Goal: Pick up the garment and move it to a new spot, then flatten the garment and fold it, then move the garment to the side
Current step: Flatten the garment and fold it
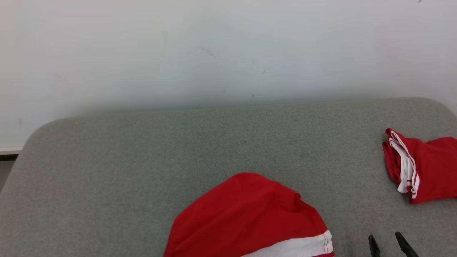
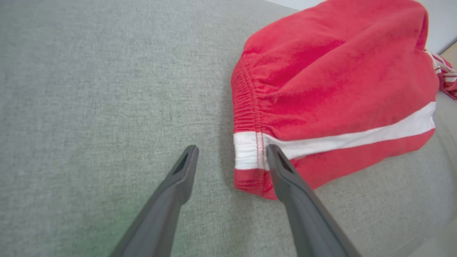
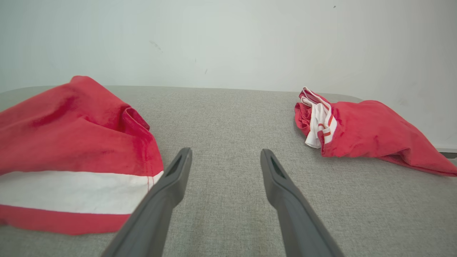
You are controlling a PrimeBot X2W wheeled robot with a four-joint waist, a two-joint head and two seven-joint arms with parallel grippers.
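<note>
Jaws apart on both sides. Your L gripper [image 2: 232, 150] stands wide w/ nothing clamped. One finger [image 2: 285, 171] crosses in front of the white-striped waistband corner [image 2: 248, 151] of the red garment [image 2: 332, 71]; can't tell if it touches the cloth. Your R gripper [image 3: 225, 151] is spread too and empty, over the bare grey cushion [image 3: 228, 117], between the two red pieces. In the head view the red garment [image 1: 246, 214] lies rumpled at bottom centre of the cushion, white band along its lower edge, w/ the R gripper tips [image 1: 387, 237] near its right side. A second red garment [image 1: 425, 167] w/ white trim sits bunched at the far right, well apart. White wall [image 1: 214, 43] behind.
</note>
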